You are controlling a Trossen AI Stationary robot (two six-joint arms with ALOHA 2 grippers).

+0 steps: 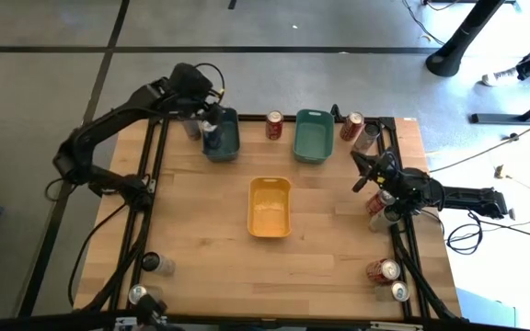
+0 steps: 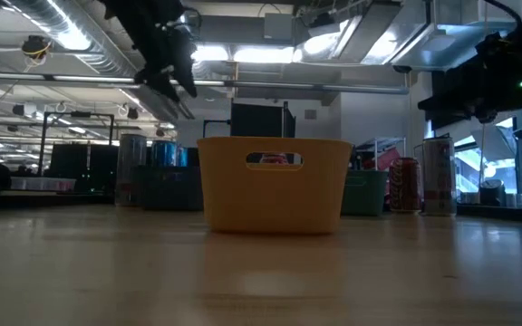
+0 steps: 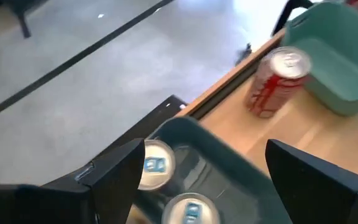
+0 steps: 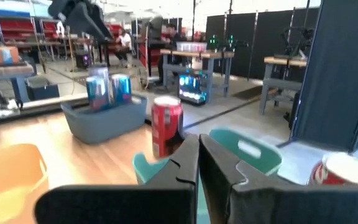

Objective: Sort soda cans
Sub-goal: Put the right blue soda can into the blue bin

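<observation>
My left gripper (image 1: 212, 129) (image 3: 206, 146) hangs open above the dark teal bin (image 1: 221, 138) at the far left, touching nothing. Two silver-topped soda cans (image 3: 156, 165) (image 3: 191, 211) stand upright inside that bin. A red soda can (image 1: 274, 125) (image 3: 275, 81) stands on the table between this bin and the green bin (image 1: 312, 135). My right gripper (image 1: 362, 170) (image 4: 199, 155) waits shut and holding nothing at the table's right side. More soda cans stand at the far right (image 1: 351, 126), along the right edge (image 1: 382, 269) and at the near left corner (image 1: 150, 263).
A yellow bin (image 1: 270, 206) (image 2: 275, 186) sits at the table's middle. Bare wood lies on both sides of it and toward the near edge. A black frame runs along the table's left and right sides. The room beyond holds benches and shelving.
</observation>
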